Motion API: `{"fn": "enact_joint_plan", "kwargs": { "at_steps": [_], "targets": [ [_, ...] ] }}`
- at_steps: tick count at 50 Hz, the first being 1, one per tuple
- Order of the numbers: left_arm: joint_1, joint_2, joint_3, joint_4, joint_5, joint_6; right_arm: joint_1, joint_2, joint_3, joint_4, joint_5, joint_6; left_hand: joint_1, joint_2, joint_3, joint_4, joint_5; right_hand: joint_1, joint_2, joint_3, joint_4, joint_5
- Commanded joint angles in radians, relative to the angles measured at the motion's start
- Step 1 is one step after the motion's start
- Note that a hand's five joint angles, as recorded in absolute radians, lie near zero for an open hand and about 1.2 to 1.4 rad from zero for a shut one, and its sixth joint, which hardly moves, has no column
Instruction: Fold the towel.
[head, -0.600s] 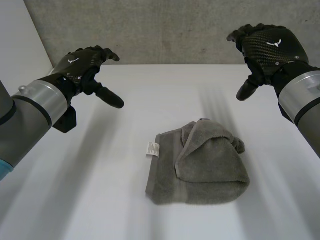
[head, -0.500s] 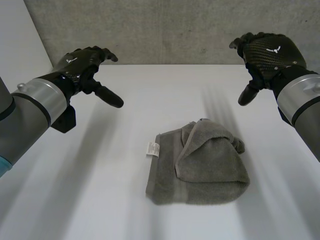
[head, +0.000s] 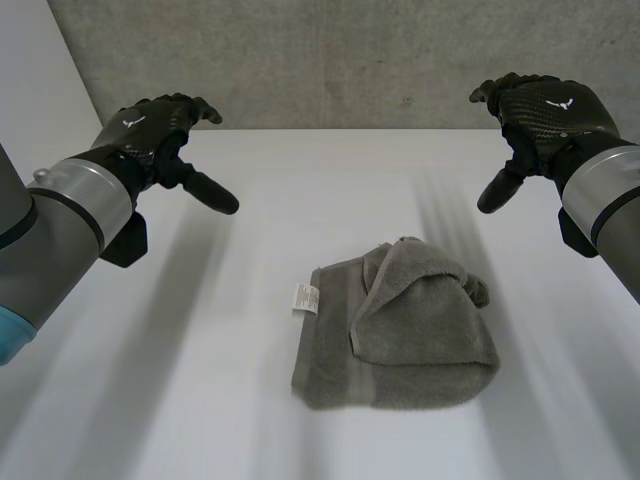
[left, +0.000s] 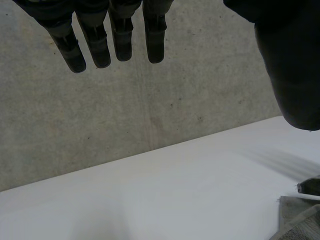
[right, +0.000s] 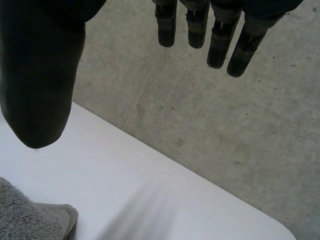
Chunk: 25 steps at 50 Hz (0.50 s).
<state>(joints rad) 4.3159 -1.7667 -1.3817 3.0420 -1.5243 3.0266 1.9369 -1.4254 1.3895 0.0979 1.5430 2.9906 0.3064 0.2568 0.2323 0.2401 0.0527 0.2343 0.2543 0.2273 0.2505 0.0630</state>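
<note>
A grey towel (head: 400, 335) lies crumpled and partly folded on the white table (head: 200, 380), a white label at its left edge. A corner of the towel (right: 30, 215) appears below my right thumb in the right wrist view, and a bit of its edge (left: 302, 220) in the left wrist view. My left hand (head: 155, 135) hovers open above the table's far left, well away from the towel. My right hand (head: 545, 110) hovers open at the far right, also apart from the towel. Straight fingers (left: 95, 40) and fingers (right: 220, 35) hold nothing.
A grey concrete wall (head: 340, 60) rises behind the table's far edge. White table surface surrounds the towel on all sides.
Both hands have drifted slightly outward, the left to the left and the right to the right. The towel has not moved.
</note>
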Motion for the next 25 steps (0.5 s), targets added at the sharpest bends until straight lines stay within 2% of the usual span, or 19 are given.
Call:
{"fn": "enact_joint_plan", "kwargs": {
  "at_steps": [1,16,19,21,22,23,24,25],
  "targets": [
    [-0.002,0.001,-0.002,0.003,-0.002,0.0,-0.001,-0.001,0.0,-0.001,0.0,-0.002,-0.113,-0.064,-0.058,-0.066,-0.034,-0.06,-0.08,-0.053,-0.076,-0.063],
    [-0.004,-0.002,-0.01,0.008,0.006,0.003,0.005,0.005,0.002,0.0,-0.024,-0.01,-0.113,-0.064,-0.058,-0.066,-0.034,-0.06,-0.08,-0.053,-0.076,-0.063],
    [-0.018,-0.019,-0.022,0.024,0.015,0.005,0.01,0.01,0.003,0.003,-0.075,-0.047,-0.111,-0.061,-0.058,-0.066,-0.031,-0.06,-0.08,-0.053,-0.076,-0.063],
    [-0.028,-0.04,-0.028,0.04,0.016,0.006,0.008,0.034,0.014,0.043,-0.189,-0.176,-0.113,-0.064,-0.058,-0.066,-0.034,-0.06,-0.08,-0.053,-0.076,-0.063],
    [-0.044,-0.068,-0.033,0.053,0.019,0.006,0.008,0.034,0.014,0.043,-0.19,-0.177,-0.113,-0.064,-0.058,-0.066,-0.034,-0.06,-0.08,-0.053,-0.076,-0.063],
    [-0.062,-0.101,-0.034,0.064,0.021,0.006,0.008,0.055,0.019,0.075,-0.243,-0.258,-0.113,-0.064,-0.058,-0.066,-0.034,-0.06,-0.08,-0.053,-0.076,-0.063],
    [-0.062,-0.102,-0.034,0.064,0.021,0.006,0.008,0.056,0.019,0.075,-0.244,-0.259,-0.113,-0.064,-0.058,-0.066,-0.034,-0.06,-0.08,-0.053,-0.076,-0.063],
    [-0.082,-0.137,-0.039,0.073,0.024,0.006,0.013,0.084,0.023,0.11,-0.285,-0.325,-0.113,-0.064,-0.058,-0.066,-0.034,-0.06,-0.08,-0.053,-0.076,-0.063]
  ]
}}
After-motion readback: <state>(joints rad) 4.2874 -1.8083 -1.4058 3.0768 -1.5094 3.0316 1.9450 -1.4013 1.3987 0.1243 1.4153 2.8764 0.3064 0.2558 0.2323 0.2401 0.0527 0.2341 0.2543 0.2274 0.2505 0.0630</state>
